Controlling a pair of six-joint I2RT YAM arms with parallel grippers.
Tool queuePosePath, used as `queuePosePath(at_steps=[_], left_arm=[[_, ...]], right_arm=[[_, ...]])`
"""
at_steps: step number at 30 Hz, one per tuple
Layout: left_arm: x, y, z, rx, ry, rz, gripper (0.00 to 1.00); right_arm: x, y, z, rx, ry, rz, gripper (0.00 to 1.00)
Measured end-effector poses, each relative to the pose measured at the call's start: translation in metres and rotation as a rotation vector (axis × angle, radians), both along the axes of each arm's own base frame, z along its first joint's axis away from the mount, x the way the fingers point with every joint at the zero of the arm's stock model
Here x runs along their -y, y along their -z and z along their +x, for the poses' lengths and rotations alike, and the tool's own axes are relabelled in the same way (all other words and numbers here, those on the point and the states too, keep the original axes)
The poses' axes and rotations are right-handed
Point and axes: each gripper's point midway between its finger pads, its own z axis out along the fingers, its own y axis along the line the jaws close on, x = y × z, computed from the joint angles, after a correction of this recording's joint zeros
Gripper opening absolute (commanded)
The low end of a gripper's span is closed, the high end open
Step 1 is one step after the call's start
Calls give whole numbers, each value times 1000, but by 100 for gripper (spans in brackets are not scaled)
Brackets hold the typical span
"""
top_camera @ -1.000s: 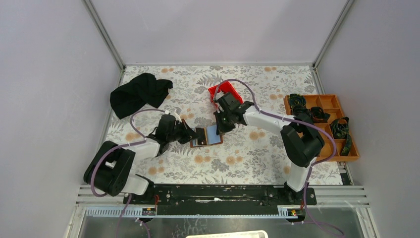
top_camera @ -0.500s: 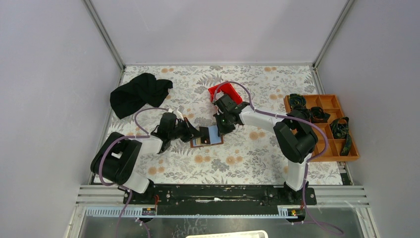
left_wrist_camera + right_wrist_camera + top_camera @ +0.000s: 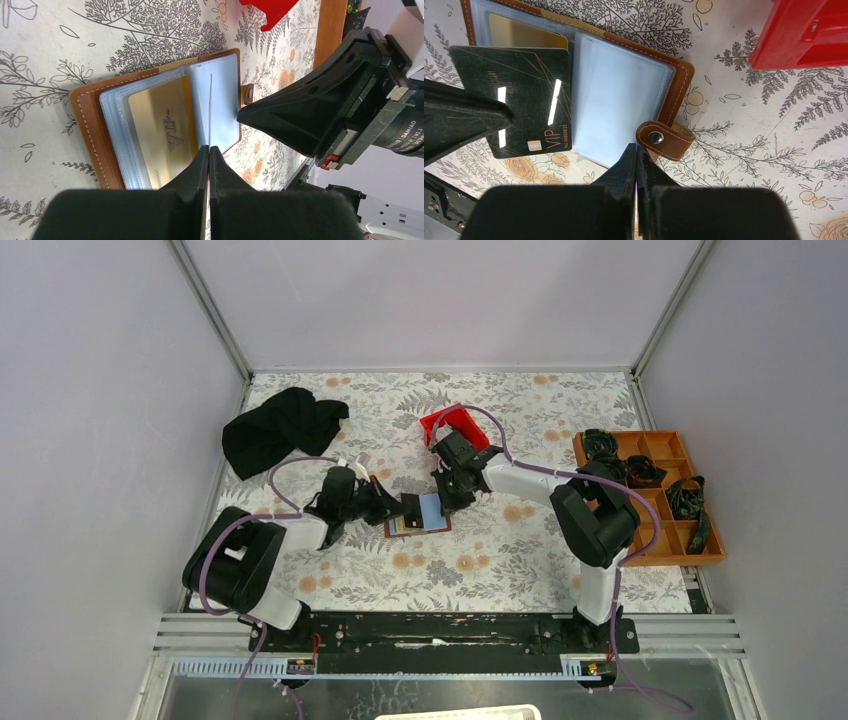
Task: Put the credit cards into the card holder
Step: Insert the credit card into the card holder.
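The dark card (image 3: pixel 519 100) has edged over the open card holder (image 3: pixel 681 85) — left jaws grip it; right jaws closed.

"VIP" on gold card (image 3: pixel 162 131), dark card (image 3: pixel 530 102)

The setting was a lab robot test cell. Plain grey panels (image 3: pixel 450 300), joined by metal corner posts (image 3: pixel 210 310), enclosed a cloth-covered table (image 3: pixel 450 575). A black mounting rail (image 3: pixel 430 625) at frame bottom carried the left arm (image 3: pixel 240 575) and right arm (image 3: pixel 600 530).
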Motion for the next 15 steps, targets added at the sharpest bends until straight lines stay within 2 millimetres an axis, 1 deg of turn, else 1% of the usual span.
queuePosePath(at_steps=[6,15], left_arm=[[-4,-2,4,21,-22,18,0],[-6,2,4,15,-30,31,0]], right_arm=[[2,5,0,-4,2,-14,0],[2,5,1,1,3,-19,0]])
